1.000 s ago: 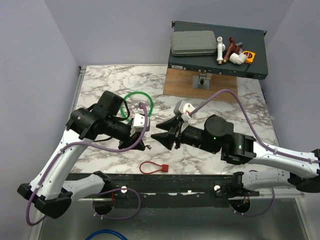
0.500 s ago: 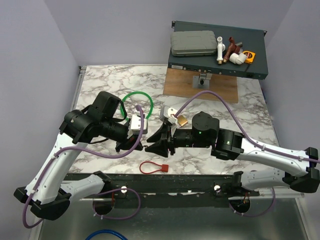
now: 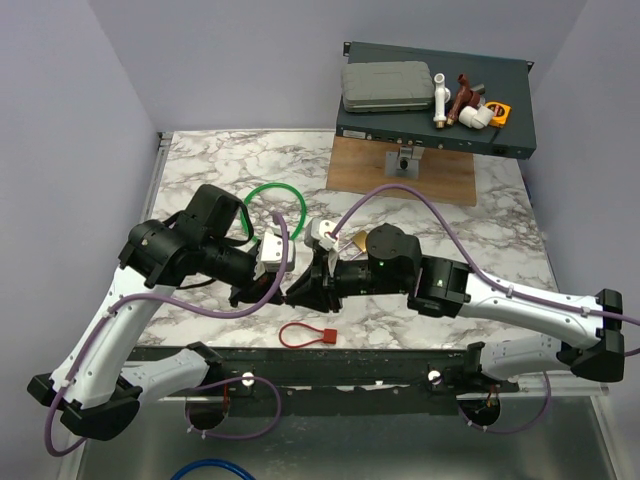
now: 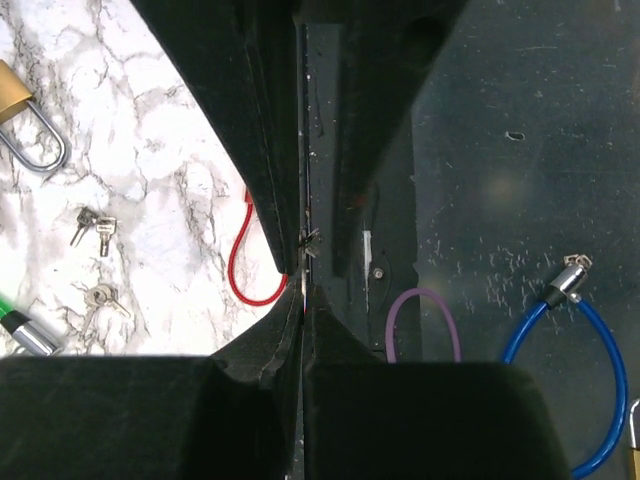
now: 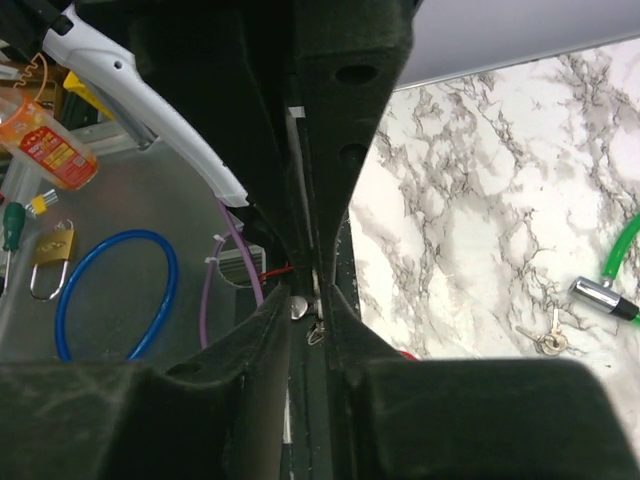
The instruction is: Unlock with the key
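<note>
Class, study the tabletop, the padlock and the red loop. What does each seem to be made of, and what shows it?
Tabletop: marble or a marble-print laminate, smooth, white with grey veins.
Padlock: dull yellow body, probably brass. Its shackle is bright, mirror-like metal, likely steel.
Red loop: thin flexible cord or coated wire, curving loosely; too fine to tell which.

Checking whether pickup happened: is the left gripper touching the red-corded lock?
Apart. The top view shows a strip of tabletop between the left gripper and the lock.
</note>
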Robot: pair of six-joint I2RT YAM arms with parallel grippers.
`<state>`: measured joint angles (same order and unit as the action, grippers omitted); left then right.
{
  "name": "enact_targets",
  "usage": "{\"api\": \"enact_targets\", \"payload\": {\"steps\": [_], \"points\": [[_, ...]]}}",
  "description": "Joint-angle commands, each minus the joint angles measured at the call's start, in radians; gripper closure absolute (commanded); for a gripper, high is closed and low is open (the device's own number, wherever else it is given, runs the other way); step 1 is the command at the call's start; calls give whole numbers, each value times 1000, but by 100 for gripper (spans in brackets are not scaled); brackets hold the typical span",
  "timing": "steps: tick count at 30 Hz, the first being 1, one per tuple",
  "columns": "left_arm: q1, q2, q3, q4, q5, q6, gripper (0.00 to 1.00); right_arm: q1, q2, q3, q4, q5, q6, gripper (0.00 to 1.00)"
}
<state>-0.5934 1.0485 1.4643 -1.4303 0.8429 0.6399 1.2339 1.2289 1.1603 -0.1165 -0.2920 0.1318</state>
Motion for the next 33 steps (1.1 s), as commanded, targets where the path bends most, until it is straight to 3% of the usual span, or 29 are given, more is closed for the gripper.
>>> {"api": "enact_targets", "payload": {"steps": [1,10,18,21,24,25,28,33], "points": [[-9,-5,11,-20,16,15,100,-15,13,19,-12,-31,1,82],[-11,-4,21,-18,10,15,100,-20,27,12,-35,-52,3,99],[-11,7,40,-13,14,8,100,-21,47,19,-51,-65,6,99],[-10,9,41,-13,16,8,100,-21,56,32,-67,-44,9,85],[-10,10,40,-16,18,9,100,-23,57,38,-71,-27,14,83],[-11,10,41,-17,19,10,100,-24,57,39,-69,-27,14,83],[-11,11,45,-17,25,9,100,-29,48,37,-60,-23,12,99],[-11,11,44,-21,28,12,100,-42,14,18,-43,8,5,99]]}}
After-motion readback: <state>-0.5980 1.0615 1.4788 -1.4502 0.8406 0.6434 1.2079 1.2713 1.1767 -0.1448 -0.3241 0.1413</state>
